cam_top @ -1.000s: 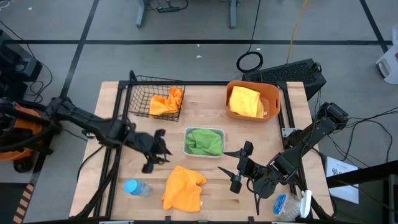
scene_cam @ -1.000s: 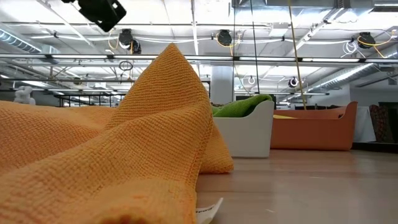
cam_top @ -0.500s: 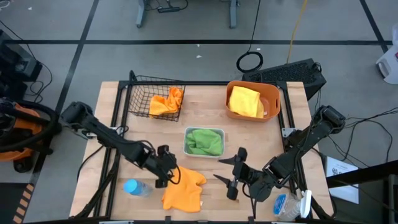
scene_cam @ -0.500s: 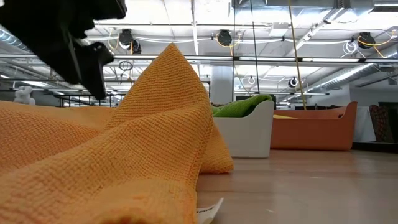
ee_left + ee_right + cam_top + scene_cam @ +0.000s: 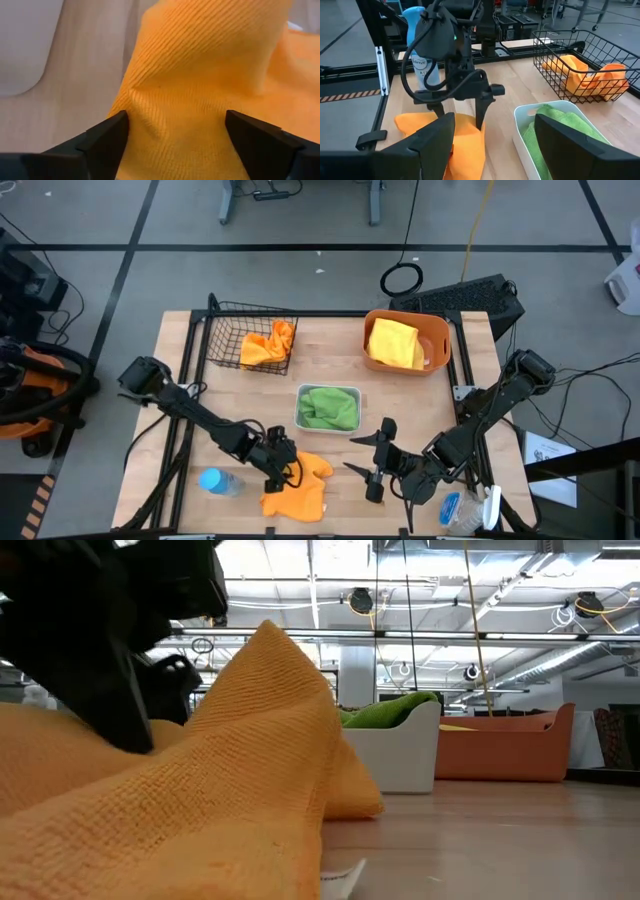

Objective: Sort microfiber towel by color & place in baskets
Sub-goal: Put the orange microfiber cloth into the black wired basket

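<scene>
An orange microfiber towel (image 5: 300,488) lies crumpled on the table near its front edge; the low view shows it close up (image 5: 250,760). My left gripper (image 5: 285,470) stands open right on its far left part, a raised fold between the fingers. My right gripper (image 5: 372,468) hangs open above bare table to the towel's right. Another orange towel (image 5: 268,343) lies in the black wire basket (image 5: 225,320). A yellow one (image 5: 393,343) lies in the orange tub (image 5: 440,335), and a green one (image 5: 328,408) in the white tray (image 5: 300,395). My left gripper is open, its two fingertips (image 5: 107,135) set down on the orange towel with a raised fold (image 5: 175,110) between them. The fingers slant down from the table's left. The towel lies slack on the table.
A blue-capped bottle (image 5: 218,481) stands upright left of the towel. A spray bottle (image 5: 465,510) sits at the near right corner. Bare wood shows between the white tray and my right gripper.
My left gripper has come down and toward the table's near right, from beside the white tray onto the orange towel. The towel's raised peak has shifted a little where the fingers landed.
</scene>
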